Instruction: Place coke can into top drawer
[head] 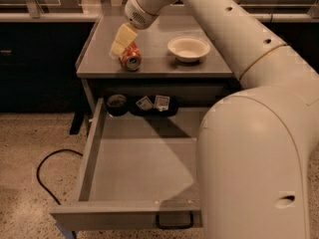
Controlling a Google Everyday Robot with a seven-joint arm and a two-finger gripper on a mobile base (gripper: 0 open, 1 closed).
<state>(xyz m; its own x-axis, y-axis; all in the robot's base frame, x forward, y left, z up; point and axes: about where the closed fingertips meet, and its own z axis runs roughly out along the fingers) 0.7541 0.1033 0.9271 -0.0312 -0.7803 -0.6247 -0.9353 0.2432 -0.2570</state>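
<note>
Pincer (121, 40) hangs over the table's (159, 66) front-left part, touching the coke can (131, 59) from above; it does not grip. We see the can tipped, silver top toward the front edge, above the open top drawer (139, 158).

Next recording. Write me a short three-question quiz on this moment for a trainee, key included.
1. True or false: the small red-orange aluminium coke can lies inside the wide grey metal top drawer.
2. Where is the end effector? A) inside the drawer B) at the can, on the flat grey cabinet top C) above the white round bowl
3. Fill in: the drawer is pulled ____.
Key: 1 false; 2 B; 3 open.
</note>
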